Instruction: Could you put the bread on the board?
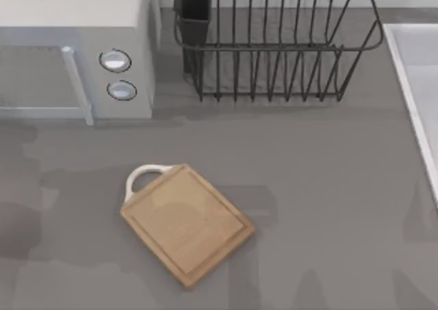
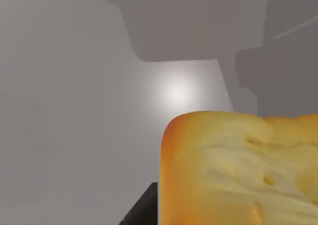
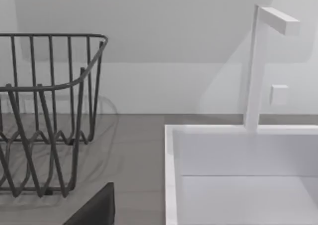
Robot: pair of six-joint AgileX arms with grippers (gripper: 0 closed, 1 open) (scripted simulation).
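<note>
Top view: the board [image 1: 186,222] lies flat on the grey table [image 1: 328,187], left of centre and toward the near edge, turned at an angle so that its white loop handle [image 1: 142,178] points up and to the left. Its upper face is bare wood within the grooved border. Behind it, at the far left, stands a microwave [image 1: 75,46] with two round knobs [image 1: 115,61] on its front panel and a pale bar handle on the door. To the right of the microwave sits a dark wire dish rack [image 1: 274,43] with a small dark cup-like holder [image 1: 194,12] at its left corner. The white rim of a sink [image 1: 410,84] runs along the table's right edge. All three stand well apart from the board, and the stretch of table around it carries only soft shadows.

Left wrist view: the bread [image 2: 238,170] sits very close to the lens — golden-yellow, pitted, with an orange-brown edge — against a plain grey surface. A dark finger [image 2: 144,210] of the left gripper lies just beside it; whether the fingers clamp the bread cannot be told.

Right wrist view: the wire rack [image 3: 49,111] and the sink basin [image 3: 238,170] with a white faucet [image 3: 258,66] stand side by side; a dark finger [image 3: 97,207] of the right gripper shows near the lens, its opening not discernible.

No writing or labels are legible.
</note>
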